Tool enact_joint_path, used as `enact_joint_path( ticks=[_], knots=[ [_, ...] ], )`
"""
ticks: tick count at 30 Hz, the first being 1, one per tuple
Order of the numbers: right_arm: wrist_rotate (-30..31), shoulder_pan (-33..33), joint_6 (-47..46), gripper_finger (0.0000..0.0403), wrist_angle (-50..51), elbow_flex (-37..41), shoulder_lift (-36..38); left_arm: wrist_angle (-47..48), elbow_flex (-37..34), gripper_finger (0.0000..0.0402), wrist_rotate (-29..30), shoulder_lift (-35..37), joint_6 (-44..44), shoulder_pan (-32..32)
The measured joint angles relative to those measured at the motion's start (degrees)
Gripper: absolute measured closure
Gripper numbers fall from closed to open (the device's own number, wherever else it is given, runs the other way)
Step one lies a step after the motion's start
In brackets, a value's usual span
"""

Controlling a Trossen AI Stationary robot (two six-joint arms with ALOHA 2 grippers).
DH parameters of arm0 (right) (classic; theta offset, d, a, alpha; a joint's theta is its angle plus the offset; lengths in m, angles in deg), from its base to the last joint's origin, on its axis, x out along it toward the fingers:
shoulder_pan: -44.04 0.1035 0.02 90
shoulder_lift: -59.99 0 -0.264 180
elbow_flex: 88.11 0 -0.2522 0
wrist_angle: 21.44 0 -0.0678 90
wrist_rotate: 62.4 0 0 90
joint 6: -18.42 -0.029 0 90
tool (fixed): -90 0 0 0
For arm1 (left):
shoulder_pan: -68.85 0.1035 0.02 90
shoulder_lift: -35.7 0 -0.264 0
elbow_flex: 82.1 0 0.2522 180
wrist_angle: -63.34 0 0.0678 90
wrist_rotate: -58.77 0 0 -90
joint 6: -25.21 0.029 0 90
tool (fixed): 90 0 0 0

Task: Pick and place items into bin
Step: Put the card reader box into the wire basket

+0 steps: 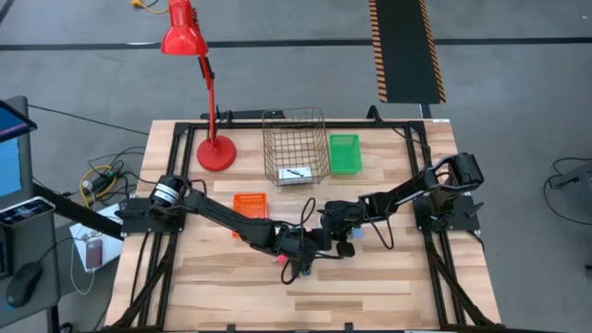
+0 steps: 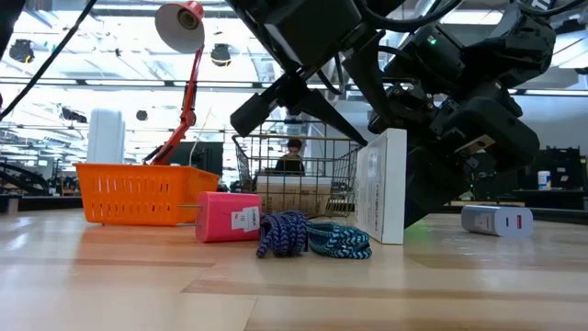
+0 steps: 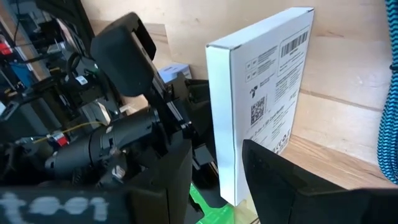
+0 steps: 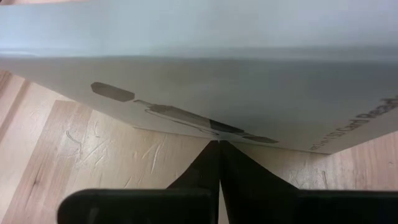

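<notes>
The box (image 2: 381,188) stands upright on the table (image 2: 294,285), cord (image 2: 312,237) just beside it.

Upright white box (image 2: 381,187) walls off braided cable (image 2: 312,236).

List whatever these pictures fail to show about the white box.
- High view: the upright white cardboard box cannot be made out where the two dark arms meet over it.
- Right wrist view: the box overfills the picture. The edge cuts off its printed lettering, and the shut right pincer covers a little more.
- Low view: the arms hide what lies behind the box.
</notes>
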Motion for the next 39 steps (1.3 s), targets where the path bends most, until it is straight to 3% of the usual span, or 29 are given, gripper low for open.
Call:
enact_joint_path(
  ticks=[39],
  knots=[
    [0.0, 0.0, -0.46, 0.0403, -0.17, 0.02, -0.02, -0.02, 0.0, 0.0266, -4.03, 0.0, 1.48, 0.84]
  ],
)
